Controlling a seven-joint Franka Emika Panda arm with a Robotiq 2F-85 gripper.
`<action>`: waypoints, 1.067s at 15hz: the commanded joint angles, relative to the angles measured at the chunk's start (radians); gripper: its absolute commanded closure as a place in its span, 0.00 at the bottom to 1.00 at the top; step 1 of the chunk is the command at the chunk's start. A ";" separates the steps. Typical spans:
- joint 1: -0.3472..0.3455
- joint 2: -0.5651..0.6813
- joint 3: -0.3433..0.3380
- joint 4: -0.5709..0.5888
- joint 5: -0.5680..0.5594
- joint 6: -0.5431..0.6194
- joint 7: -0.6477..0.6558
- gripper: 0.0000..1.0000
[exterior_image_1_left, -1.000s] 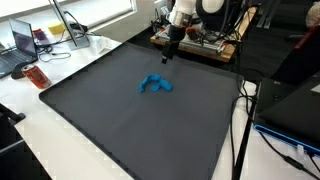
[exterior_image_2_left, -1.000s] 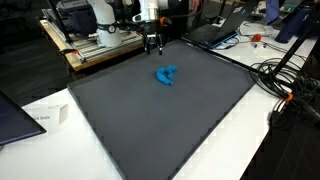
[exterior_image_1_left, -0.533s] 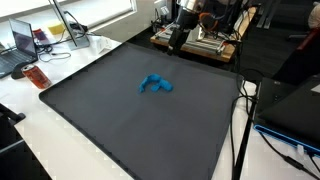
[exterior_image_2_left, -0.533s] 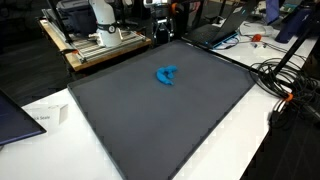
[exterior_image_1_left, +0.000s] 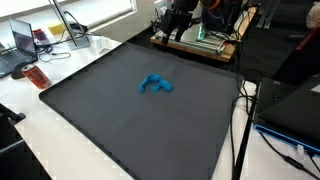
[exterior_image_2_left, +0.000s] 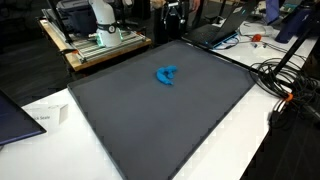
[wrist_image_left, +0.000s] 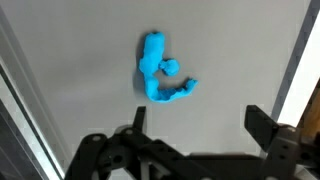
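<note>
A bent bright blue piece of what looks like modelling clay lies on the dark grey mat (exterior_image_1_left: 120, 120), a little toward its far side; it also shows in the other exterior view (exterior_image_2_left: 166, 75) and in the wrist view (wrist_image_left: 160, 70). My gripper (exterior_image_1_left: 180, 22) hangs high above the mat's far edge, well clear of the blue piece; in the other exterior view it is at the top (exterior_image_2_left: 172, 12). In the wrist view the two black fingers (wrist_image_left: 195, 120) stand wide apart with nothing between them. The gripper is open and empty.
A wooden bench with equipment (exterior_image_1_left: 200, 45) stands behind the mat. A laptop (exterior_image_1_left: 20, 45) and a red object (exterior_image_1_left: 37, 77) sit on the white table. Cables (exterior_image_2_left: 285, 85) lie beside the mat, and a paper sheet (exterior_image_2_left: 45, 117) lies near its corner.
The gripper has risen from just above the mat's far edge and moved back, away from the blue piece. The blue piece has not moved.
</note>
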 joint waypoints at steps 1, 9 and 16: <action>-0.238 0.177 0.208 0.153 -0.002 0.122 0.030 0.00; -0.447 0.422 0.334 0.276 -0.004 0.227 0.019 0.00; -0.395 0.457 0.213 0.275 -0.008 0.105 -0.092 0.00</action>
